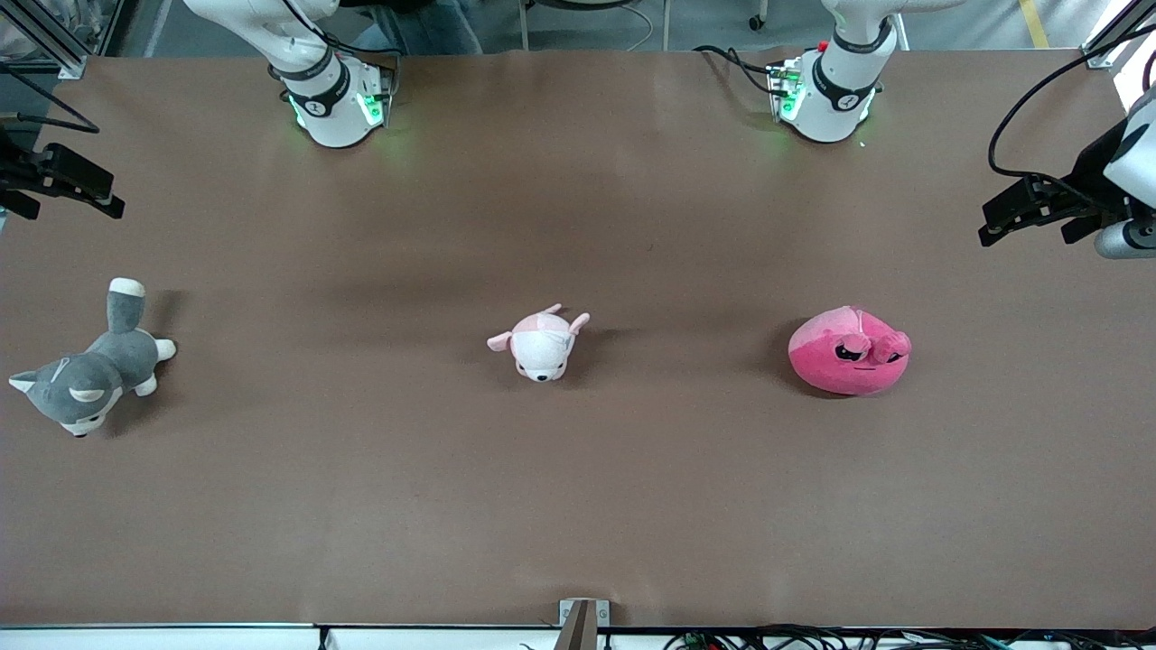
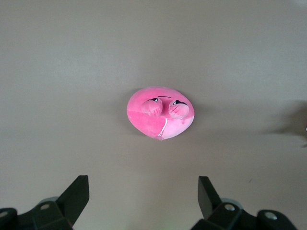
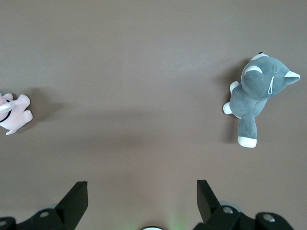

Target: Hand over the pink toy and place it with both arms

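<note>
The pink toy [image 1: 849,354] lies on the brown table toward the left arm's end, its sleepy eyes facing up. It also shows in the left wrist view [image 2: 160,112]. My left gripper [image 2: 144,179] hangs high over the table beside the toy, open and empty. My right gripper [image 3: 142,182] hangs high over bare table between the two other plush toys, open and empty. In the front view the two arms' bases [image 1: 334,99] [image 1: 826,90] show; both hands are in that view too.
A white and pale-pink plush animal [image 1: 540,343] lies mid-table and shows in the right wrist view [image 3: 12,112]. A grey and white plush dog [image 1: 86,379] [image 3: 256,96] lies at the right arm's end. My black grippers [image 1: 63,181] [image 1: 1039,208] jut in at both table ends.
</note>
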`<state>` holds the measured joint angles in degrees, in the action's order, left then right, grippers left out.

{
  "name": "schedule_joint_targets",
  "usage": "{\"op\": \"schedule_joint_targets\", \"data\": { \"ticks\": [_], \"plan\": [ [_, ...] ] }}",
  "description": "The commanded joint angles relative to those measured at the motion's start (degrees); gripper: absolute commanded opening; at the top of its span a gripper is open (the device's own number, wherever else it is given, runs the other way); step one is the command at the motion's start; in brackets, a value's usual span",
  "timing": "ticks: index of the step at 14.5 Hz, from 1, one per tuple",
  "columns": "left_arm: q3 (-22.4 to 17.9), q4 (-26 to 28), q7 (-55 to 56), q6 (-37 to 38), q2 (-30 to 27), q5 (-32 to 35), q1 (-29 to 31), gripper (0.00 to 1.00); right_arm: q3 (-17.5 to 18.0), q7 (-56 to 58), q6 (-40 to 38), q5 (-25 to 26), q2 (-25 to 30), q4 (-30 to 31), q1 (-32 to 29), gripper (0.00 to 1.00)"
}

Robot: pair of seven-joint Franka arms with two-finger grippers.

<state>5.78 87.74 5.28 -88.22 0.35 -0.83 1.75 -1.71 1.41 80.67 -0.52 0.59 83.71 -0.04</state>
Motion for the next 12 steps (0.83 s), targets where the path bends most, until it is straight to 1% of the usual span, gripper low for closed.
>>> {"op": "schedule_joint_targets", "data": {
  "ticks": [1, 7, 11, 12],
  "plan": [
    [0.1, -1.6, -0.8, 1.0, 0.5, 0.3, 0.2, 1.0, 0.3, 0.7, 0.5, -0.6, 1.7, 2.0, -0.7, 1.0],
    [0.1, -1.5, -0.2, 1.0, 1.0, -0.2, 0.0, 1.0, 0.3, 0.7, 0.3, -0.6, 1.7, 2.0, -0.6, 1.0],
    [0.1, -1.5, -1.1, 1.0, 5.6, 0.0, -0.1, 1.0, 0.3, 0.7, 0.2, -0.5, 1.7, 2.0, -0.6, 1.0],
    [0.2, -1.3, -1.1, 1.0, 6.0, -0.1, 0.1, 1.0, 0.3, 0.7, 0.2, -0.5, 1.7, 2.0, -0.6, 1.0]
  ]
}}
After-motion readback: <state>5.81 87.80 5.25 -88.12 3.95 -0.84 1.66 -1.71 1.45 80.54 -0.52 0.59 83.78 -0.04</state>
